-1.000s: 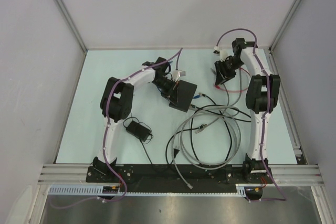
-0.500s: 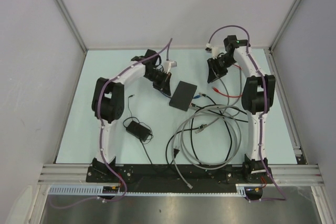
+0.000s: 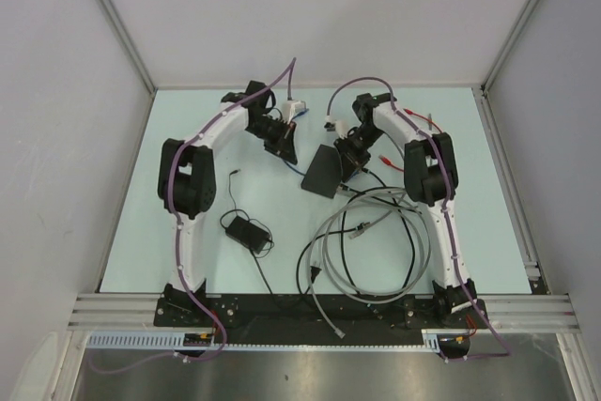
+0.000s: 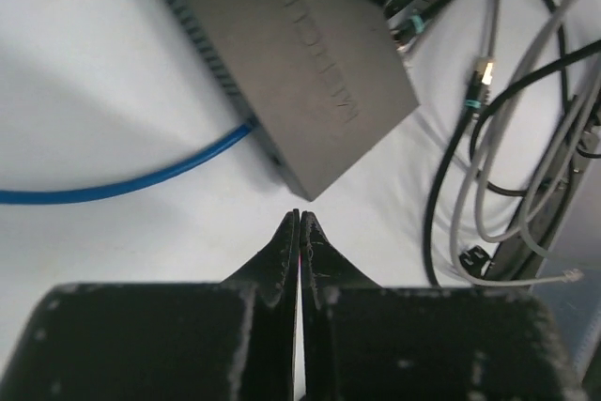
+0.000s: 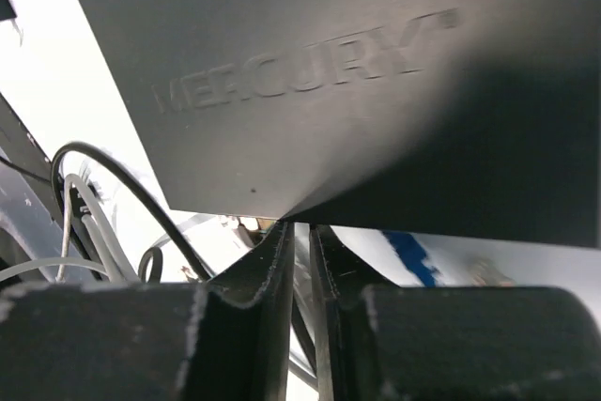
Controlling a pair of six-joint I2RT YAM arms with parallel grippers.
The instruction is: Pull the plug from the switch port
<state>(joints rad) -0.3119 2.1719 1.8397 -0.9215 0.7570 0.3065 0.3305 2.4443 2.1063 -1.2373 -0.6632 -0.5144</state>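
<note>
The switch (image 3: 322, 172) is a flat black box lying mid-table; its lettered top (image 5: 310, 72) fills the right wrist view. My left gripper (image 3: 285, 146) hovers just left of it, shut and empty, its tips (image 4: 299, 214) a little short of the box's near corner (image 4: 310, 192). A blue cable (image 4: 122, 185) runs into the box's side. My right gripper (image 3: 349, 162) sits at the box's right edge, tips (image 5: 299, 228) partway along it. Its jaws stand a thin gap apart, and what lies between them is unclear. A pale plug (image 5: 240, 225) shows just left of those tips.
A small black power adapter (image 3: 246, 230) with a thin cord lies front left. Loops of grey and black cable (image 3: 376, 241) spread in front of the switch. A red lead (image 3: 390, 162) runs under the right arm. Enclosure walls stand at the back and sides.
The left arm has drawn back to the left, off the switch. The right arm has swung left and down to the switch's right edge, and its jaws have narrowed.
</note>
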